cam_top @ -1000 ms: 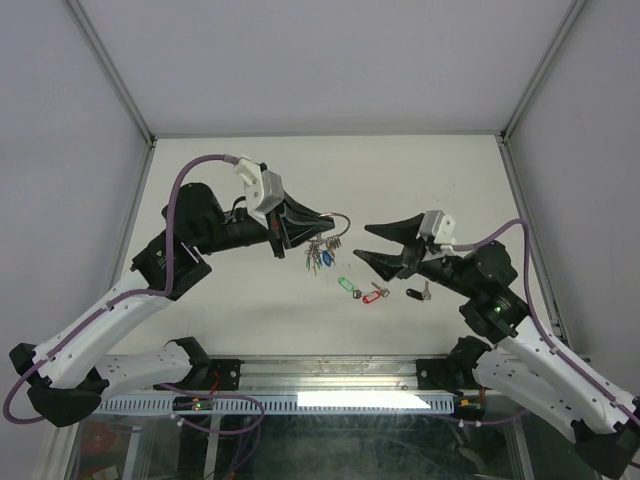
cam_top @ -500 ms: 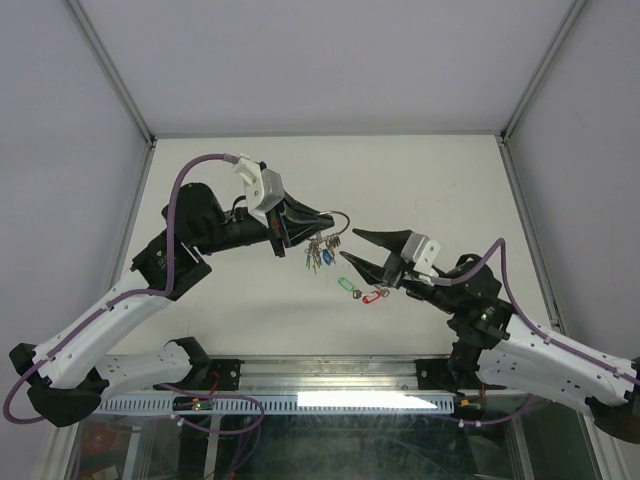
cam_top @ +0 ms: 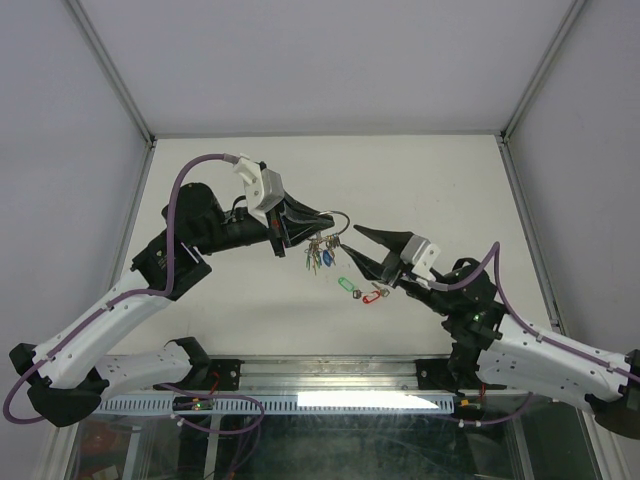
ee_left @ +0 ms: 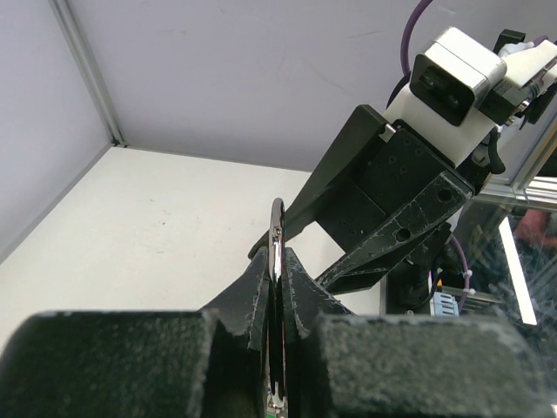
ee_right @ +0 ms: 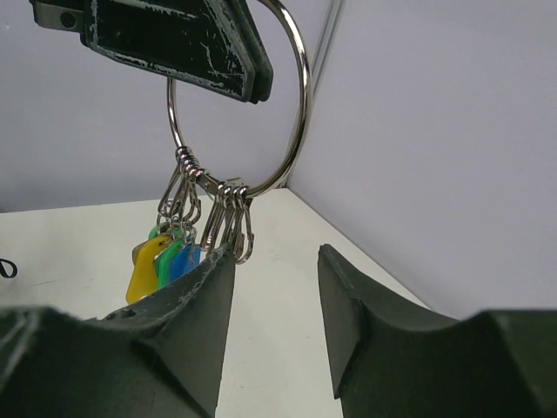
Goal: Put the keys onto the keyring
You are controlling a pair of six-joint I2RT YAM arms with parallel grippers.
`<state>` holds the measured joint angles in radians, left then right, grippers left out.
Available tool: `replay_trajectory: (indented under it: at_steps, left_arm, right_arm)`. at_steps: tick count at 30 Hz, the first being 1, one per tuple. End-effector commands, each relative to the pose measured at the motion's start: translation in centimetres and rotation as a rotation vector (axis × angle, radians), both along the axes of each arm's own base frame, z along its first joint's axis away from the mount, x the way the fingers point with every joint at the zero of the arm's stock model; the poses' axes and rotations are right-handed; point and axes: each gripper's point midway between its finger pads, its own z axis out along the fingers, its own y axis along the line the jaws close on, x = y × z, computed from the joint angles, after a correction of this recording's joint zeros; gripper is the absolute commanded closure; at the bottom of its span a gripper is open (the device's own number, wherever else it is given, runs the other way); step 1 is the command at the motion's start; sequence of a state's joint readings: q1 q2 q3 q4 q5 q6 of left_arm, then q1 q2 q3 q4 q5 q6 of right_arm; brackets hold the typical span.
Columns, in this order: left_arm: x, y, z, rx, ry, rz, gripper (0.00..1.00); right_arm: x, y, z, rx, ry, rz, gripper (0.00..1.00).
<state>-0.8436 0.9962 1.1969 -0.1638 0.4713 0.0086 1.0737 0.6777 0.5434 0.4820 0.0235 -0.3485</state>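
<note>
– Left gripper was seen clamped flat on the keyring, the wire loop projecting past its tips and the bunch of tagged keys hung beneath. How was the right gripper set?
– Its jaws were held partly apart with nothing between them. The ring was found just ahead of and above its fingertips. The green-tagged key and red-tagged key were laid on the table just under its lower finger. A black-tagged one could not be made out.
– How were the loose keys judged to handle?
– Light, stiff and slippery. Flat metal on a smooth top was thought hard to pinch, so the thicker plastic tag was considered the better hold, with the key's hole left free for the wire.
</note>
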Motion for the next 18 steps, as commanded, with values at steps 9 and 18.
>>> replay_trajectory:
  at_steps: [9,18]
  left_arm:
    - [-0.49,0.44,2.39,-0.065,-0.04,0.002,1.0]
    - [-0.46,0.31,2.25,-0.061,-0.035,-0.001,1.0]
  right_arm:
    - [-0.26,-0.14,2.55,0.085,-0.033,0.005,0.55]
    - [0.06,-0.1,2.8,0.103,-0.028,-0.008,0.57]
